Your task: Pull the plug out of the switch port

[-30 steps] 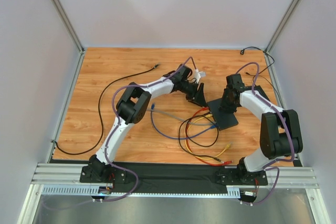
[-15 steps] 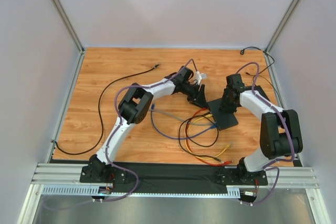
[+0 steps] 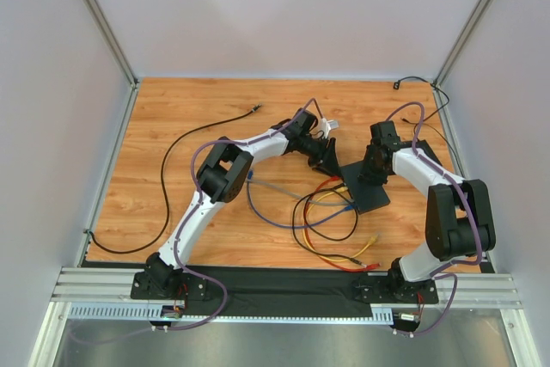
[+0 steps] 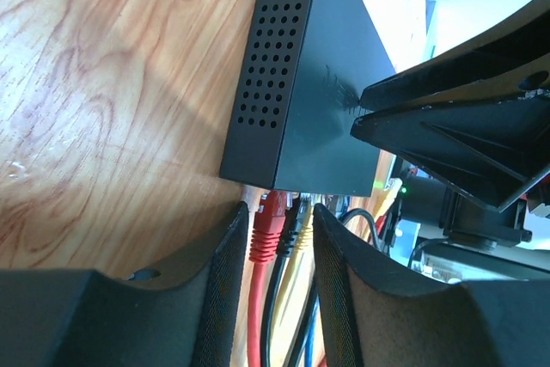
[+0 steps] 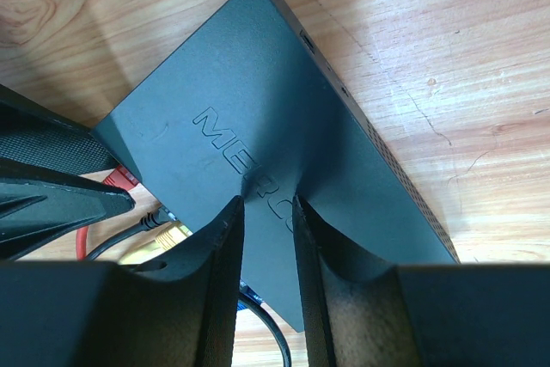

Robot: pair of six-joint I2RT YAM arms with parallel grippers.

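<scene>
Left gripper (image 4: 279, 217): fingers standing apart, straddling the red plug (image 4: 266, 231), not yet clamping.
Red plug: sitting in the switch port (image 4: 279, 192) on the black box (image 4: 318, 75) edge.
Doing it well: squeezing only red, sparing the black plug (image 4: 302, 228) just beside it, pulling straight out.
Right gripper (image 5: 268, 204): fingers slightly apart, pressing down on the box.

Lab robot cell; white panel walls (image 3: 284, 6), aluminium frame rails (image 3: 94, 285), wood-grain tabletop (image 3: 215, 100)

The left arm (image 3: 187, 221) and right arm (image 3: 417, 167) have white link shells, bulky black joint housings, black bases just beyond the aluminium rail (image 3: 94, 285), thin purple cables (image 3: 191, 163) looping alongside, and matte black, wedge-shaped fingers (image 4: 219, 298).
</scene>
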